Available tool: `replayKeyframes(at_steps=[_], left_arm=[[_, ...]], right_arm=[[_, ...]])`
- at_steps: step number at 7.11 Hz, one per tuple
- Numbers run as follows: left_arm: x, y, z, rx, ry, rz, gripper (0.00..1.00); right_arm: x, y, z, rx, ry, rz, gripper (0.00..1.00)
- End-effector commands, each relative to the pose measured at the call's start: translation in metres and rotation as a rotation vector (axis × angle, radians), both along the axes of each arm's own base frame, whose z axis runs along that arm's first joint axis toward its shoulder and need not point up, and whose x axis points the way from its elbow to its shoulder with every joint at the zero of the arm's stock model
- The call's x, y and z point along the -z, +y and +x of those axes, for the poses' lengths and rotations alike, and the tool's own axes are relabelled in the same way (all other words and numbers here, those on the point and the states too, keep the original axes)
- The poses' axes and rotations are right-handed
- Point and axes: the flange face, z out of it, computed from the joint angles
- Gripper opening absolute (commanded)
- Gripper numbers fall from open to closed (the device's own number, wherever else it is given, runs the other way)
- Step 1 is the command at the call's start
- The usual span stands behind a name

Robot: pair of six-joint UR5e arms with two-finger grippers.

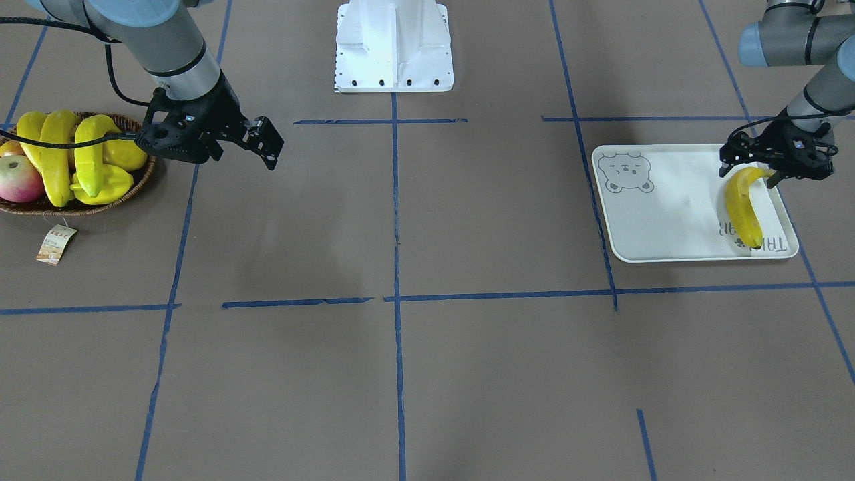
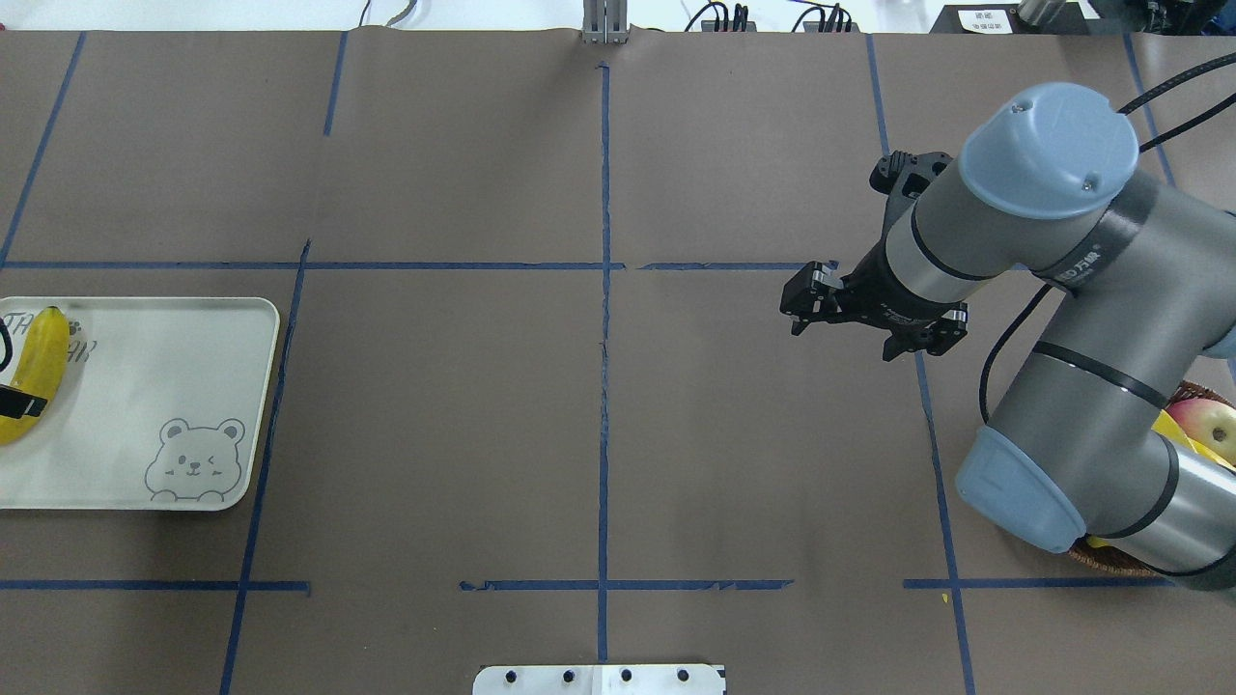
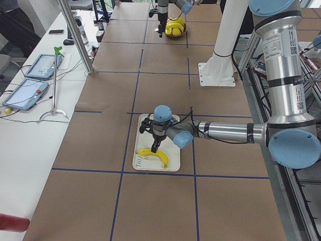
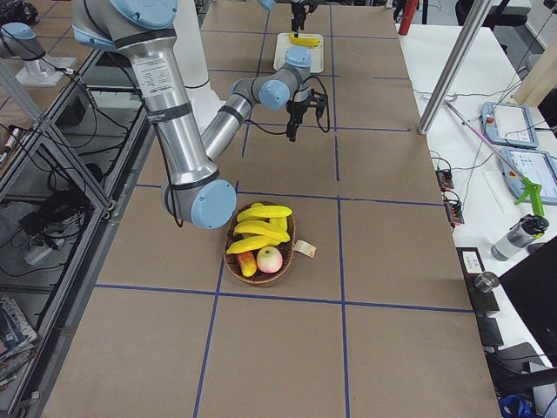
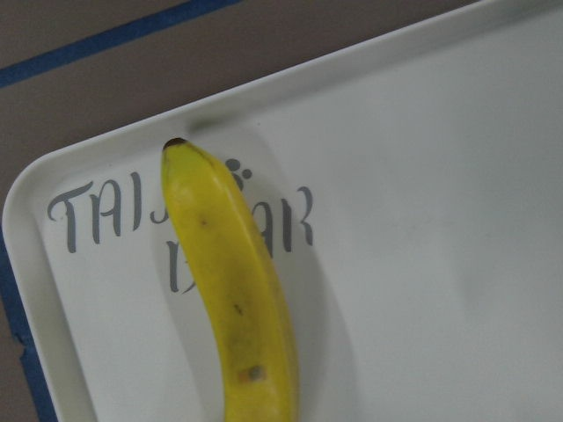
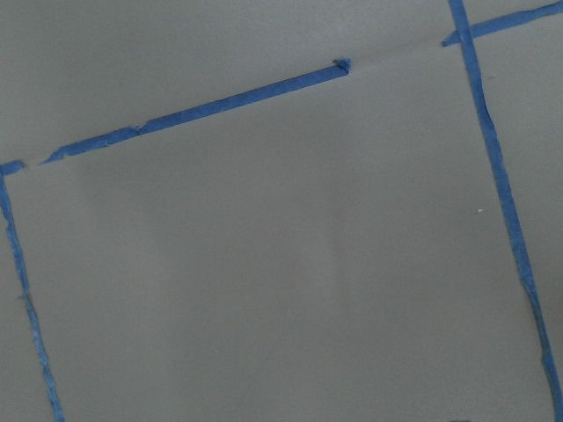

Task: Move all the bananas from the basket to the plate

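Observation:
One banana (image 1: 741,207) lies flat on the white bear-face plate (image 1: 668,207) near its lettered end, and it also shows in the left wrist view (image 5: 233,290). My left gripper (image 1: 749,176) is low over the banana's upper end, jaws open and standing astride it. Three more bananas (image 1: 57,160) lie in the brown wicker basket (image 1: 80,208), as the exterior right view (image 4: 261,229) shows. My right gripper (image 1: 270,148) hovers open and empty above the table just beside the basket; it also shows in the overhead view (image 2: 800,307).
A red-green apple (image 1: 17,179) and a ridged yellow fruit (image 1: 110,182) share the basket. A paper tag (image 1: 57,244) hangs in front of the basket. The white robot base (image 1: 394,47) stands at the table's back middle. Blue tape lines cross the brown table.

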Motion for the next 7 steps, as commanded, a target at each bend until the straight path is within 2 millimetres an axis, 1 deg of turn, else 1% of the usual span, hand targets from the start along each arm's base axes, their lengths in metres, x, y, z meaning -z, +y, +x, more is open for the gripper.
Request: replayKeyframes(at_steps=[1,2,3,4,5,6,7], left_arm=[[0.024,-0.016,0.002,0.042,0.038,-0.001,1.00],[0.025,-0.016,0.003,0.041,0.039,0.000,1.00],[0.026,-0.016,0.003,0.042,0.041,0.001,1.00],[0.026,-0.016,0.004,0.041,0.043,0.004,1.00],[0.027,-0.016,0.003,0.041,0.044,0.006,1.00],[0.027,-0.016,0.003,0.041,0.044,0.006,1.00],[0.027,-0.016,0.003,0.042,0.045,0.007,1.00]], right_arm=[[-0.050,0.028,0.061,0.101,0.055,0.101,1.00],[-0.075,0.039,0.089,0.155,0.092,0.143,1.00],[-0.099,0.052,0.115,0.172,0.106,0.166,1.00],[-0.129,0.067,0.130,0.171,0.094,0.183,1.00],[-0.164,0.075,0.138,0.168,0.052,0.225,1.00],[-0.188,0.077,0.137,0.176,0.026,0.225,1.00],[-0.196,0.078,0.138,0.178,0.039,0.217,1.00]])
